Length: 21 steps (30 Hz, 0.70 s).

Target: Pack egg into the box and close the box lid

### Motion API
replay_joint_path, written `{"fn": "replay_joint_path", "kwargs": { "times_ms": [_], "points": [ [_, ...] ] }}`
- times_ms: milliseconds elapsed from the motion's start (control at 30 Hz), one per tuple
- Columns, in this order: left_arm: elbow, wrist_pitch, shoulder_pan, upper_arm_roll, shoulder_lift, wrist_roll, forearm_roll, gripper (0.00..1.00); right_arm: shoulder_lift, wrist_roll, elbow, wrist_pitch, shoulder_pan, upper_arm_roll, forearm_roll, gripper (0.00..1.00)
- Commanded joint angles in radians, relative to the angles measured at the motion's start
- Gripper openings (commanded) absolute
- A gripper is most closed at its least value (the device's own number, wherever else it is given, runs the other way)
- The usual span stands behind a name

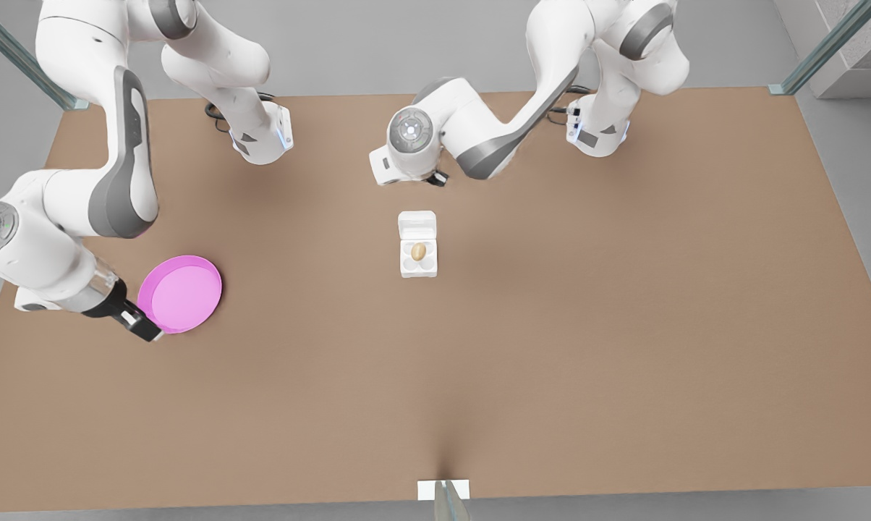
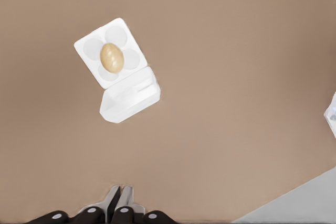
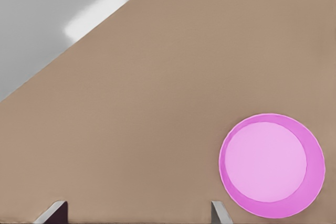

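1. Front view: egg [image 1: 419, 251] sits in the box [image 1: 418, 262] at mid-bench [image 1: 551, 325]; lid [image 1: 417, 225] open.
2. Left tool [image 2: 118, 199]: fingers together, empty, near box.
3. Right tool [image 1: 140, 327]: fingers spread, empty, beside pink dish [image 1: 180, 294].

Brown tabletop [image 1: 623, 325]; grey floor [image 1: 406, 65] around; metal frame posts [image 1: 826, 47] at corners
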Motion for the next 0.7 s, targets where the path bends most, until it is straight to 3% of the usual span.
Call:
{"fn": "replay_joint_path", "kwargs": {
  "times_ms": [0, 67, 200, 300, 667],
  "points": [
    [-0.012, 0.030, -0.022, -0.008, 0.016, -0.880, -0.068, 0.21, 0.042, -0.712, 0.025, -0.223, 0.004, -0.001, -0.023, 1.00],
    [-0.018, -0.107, -0.021, -0.008, 0.021, -0.788, -0.066, 0.21, 0.051, -0.719, 0.027, -0.221, 0.018, 0.002, -0.075, 1.00],
    [-0.099, -0.118, -0.037, -0.008, 0.047, -0.757, -0.041, 0.21, 0.088, -0.678, 0.075, -0.207, 0.022, 0.002, -0.149, 1.00],
    [-0.188, 0.063, -0.087, -0.008, 0.073, -0.760, 0.000, 0.21, 0.102, -0.570, 0.098, -0.069, -0.016, -0.003, -0.148, 1.00],
    [-0.271, 0.316, -0.099, -0.006, 0.174, -0.760, 0.090, 0.21, 0.099, -0.581, 0.090, -0.108, -0.033, 0.000, -0.109, 1.00]
  ]
}}
